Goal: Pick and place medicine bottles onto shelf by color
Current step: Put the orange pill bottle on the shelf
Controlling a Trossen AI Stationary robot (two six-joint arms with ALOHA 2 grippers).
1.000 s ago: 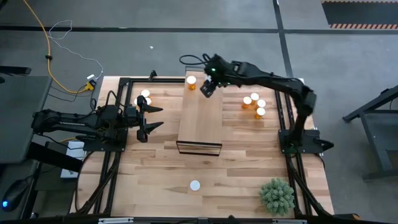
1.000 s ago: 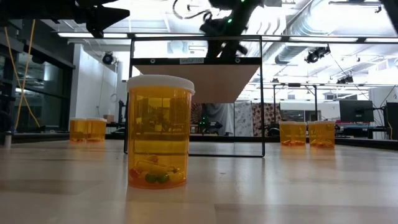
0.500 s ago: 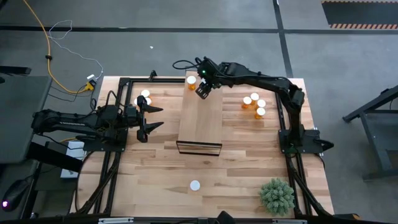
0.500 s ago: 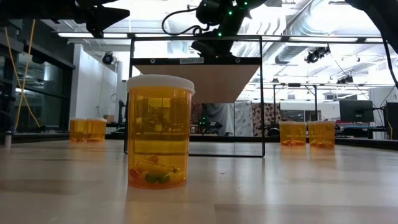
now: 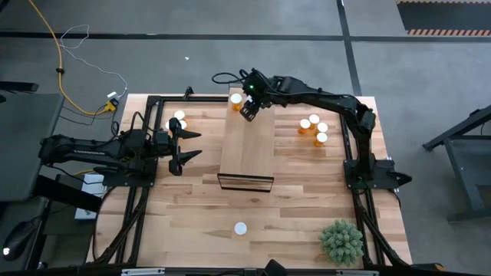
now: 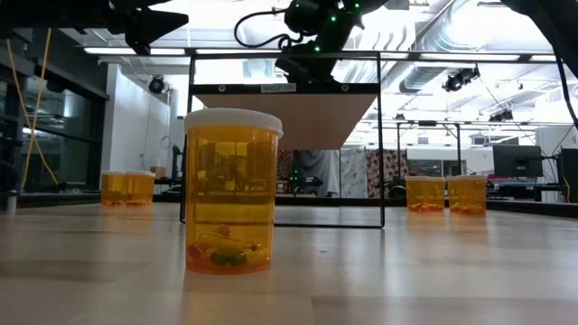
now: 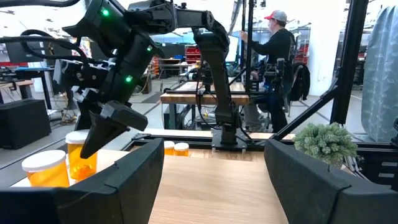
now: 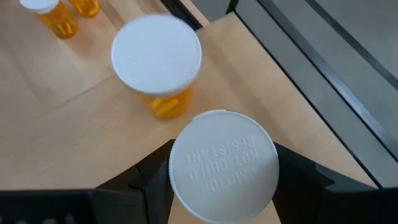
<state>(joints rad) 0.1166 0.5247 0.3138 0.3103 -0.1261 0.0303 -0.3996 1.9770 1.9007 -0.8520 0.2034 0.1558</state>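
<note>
The shelf [image 5: 247,153] stands mid-table, a long light-wood board on a dark frame. One orange medicine bottle with a white cap [image 5: 236,100] stands at its far left corner and also shows in the right wrist view [image 8: 157,59]. My right gripper [image 5: 247,112] hangs over the shelf's far end, right beside that bottle, shut on another bottle [image 8: 224,165]. My left gripper [image 5: 184,146] waits open and empty left of the shelf. Two bottles [image 5: 179,119] stand on the table at far left, four [image 5: 314,129] at far right, one [image 6: 232,190] near the front edge. My right gripper pinches the bottle just below its white cap [image 8: 224,165], one finger [image 8: 149,180] on each side. The fingers come from above, pointing down. The bottle stands upright in the hold, cap up. The cap hides its base, so I cannot tell if it rests on the shelf.
A small green plant [image 5: 341,241] stands at the table's near right corner. A dark frame [image 5: 153,103] runs along the table's edges. A person [image 7: 273,56] stands in the room beyond the table. The shelf's near half [image 5: 247,165] is bare wood.
My right gripper has gone toward the table's left edge over the shelf's far end with its bottle, closing on the bottle that stands at the far left corner. It has hardly moved in the last half second.
</note>
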